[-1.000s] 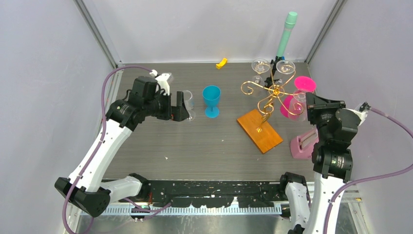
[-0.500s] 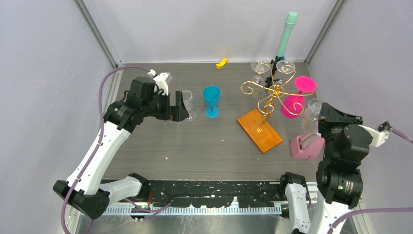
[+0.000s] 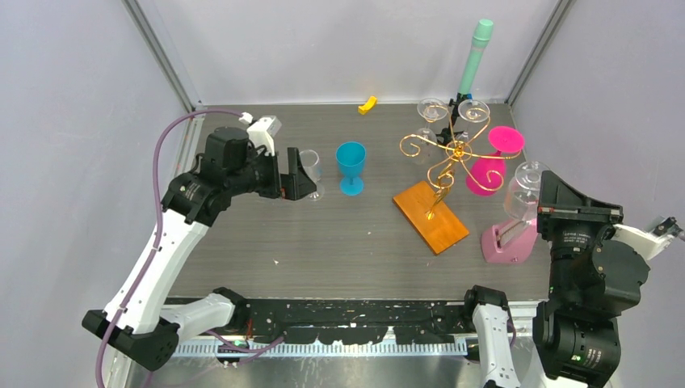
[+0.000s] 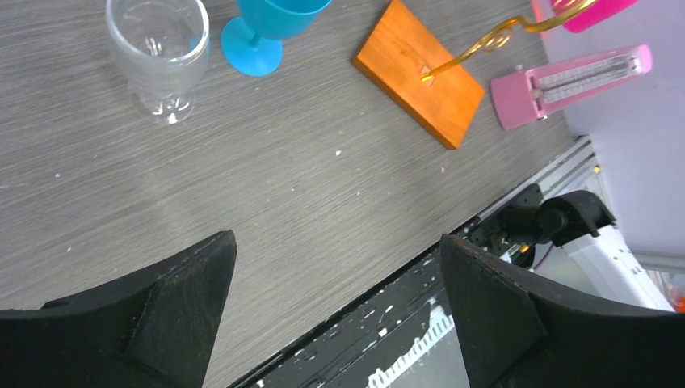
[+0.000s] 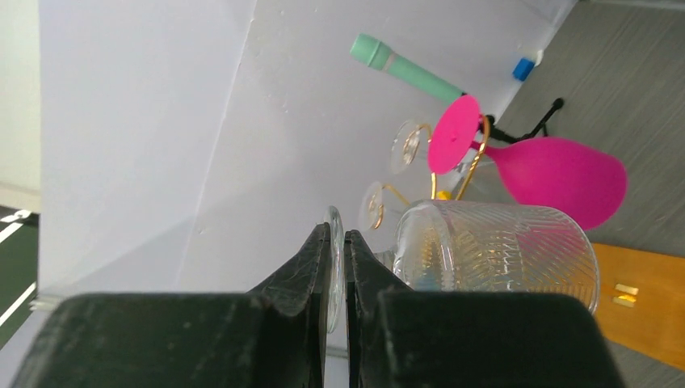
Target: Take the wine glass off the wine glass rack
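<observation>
The wine glass rack (image 3: 452, 153) is a gold wire stand on an orange-brown wooden base (image 3: 430, 217), right of centre. A clear ribbed wine glass (image 3: 521, 192) hangs in the air to the right of the rack, apart from its arms. My right gripper (image 5: 335, 234) is shut on the thin foot of this glass, whose bowl (image 5: 501, 255) lies sideways in the right wrist view. On the rack hangs a pink wine glass (image 3: 487, 171), bowl down. My left gripper (image 3: 299, 174) stands open and holds nothing, just left of a clear glass (image 3: 313, 172) standing on the table.
A teal goblet (image 3: 350, 166) stands mid-table. Two clear glasses (image 3: 432, 109) hang at the rack's back. A pink box (image 3: 505, 241) lies under the held glass. A green tube (image 3: 476, 56) stands at the back right, with a yellow piece (image 3: 367, 104) by the back wall.
My right arm has drawn back to the right and toward the near edge, carrying the clear wine glass away from the rack. The left arm has shifted only slightly.
</observation>
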